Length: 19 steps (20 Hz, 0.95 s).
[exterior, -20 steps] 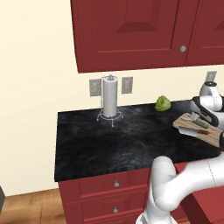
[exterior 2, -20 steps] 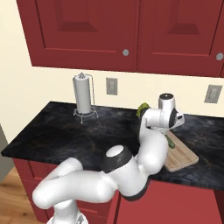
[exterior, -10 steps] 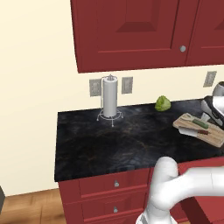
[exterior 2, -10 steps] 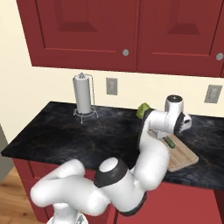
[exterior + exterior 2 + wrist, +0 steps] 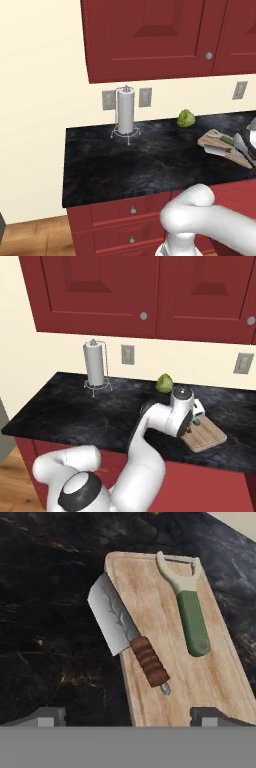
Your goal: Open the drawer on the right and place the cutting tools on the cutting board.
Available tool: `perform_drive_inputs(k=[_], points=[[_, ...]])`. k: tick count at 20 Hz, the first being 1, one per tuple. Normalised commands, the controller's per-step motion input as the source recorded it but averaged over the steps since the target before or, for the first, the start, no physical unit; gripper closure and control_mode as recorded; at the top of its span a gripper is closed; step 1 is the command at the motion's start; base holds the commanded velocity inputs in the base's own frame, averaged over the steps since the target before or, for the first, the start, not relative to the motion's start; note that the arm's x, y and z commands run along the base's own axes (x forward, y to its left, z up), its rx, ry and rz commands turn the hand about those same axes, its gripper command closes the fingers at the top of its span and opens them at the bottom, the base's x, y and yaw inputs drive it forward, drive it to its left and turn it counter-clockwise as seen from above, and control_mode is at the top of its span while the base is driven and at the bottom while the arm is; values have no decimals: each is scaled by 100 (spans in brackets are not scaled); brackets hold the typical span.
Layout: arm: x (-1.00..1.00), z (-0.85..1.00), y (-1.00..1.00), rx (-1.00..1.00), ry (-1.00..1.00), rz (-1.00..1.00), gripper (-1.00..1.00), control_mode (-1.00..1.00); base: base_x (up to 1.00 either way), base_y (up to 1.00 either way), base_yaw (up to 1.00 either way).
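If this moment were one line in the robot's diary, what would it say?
gripper: open, above cutting board | cleaver: blade overhanging board edge | green-handled peeler: on board

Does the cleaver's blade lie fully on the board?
No: the grey steel cleaver overhangs the tan wooden cutting board's edge onto the black counter.

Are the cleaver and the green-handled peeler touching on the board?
Apart. The hand view shows bare cutting board between the cleaver and the peeler along their whole length.

No readable text, labels, brands, numbers or signs on any surface in these views.
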Motion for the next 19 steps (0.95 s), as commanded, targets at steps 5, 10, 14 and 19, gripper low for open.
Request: perform_drive_inputs(k=[5, 10, 14, 19], points=[[-100, 28, 100, -2, -19, 0, -100, -100, 0, 0, 0], [-97, 97, 100, -22, -52, 4, -100, -100, 0, 0, 0], [-73, 86, 99, -25, -62, 0, -100, -100, 0, 0, 0], [-55, 100, 100, -23, -32, 0, -100, -100, 0, 0, 0]])
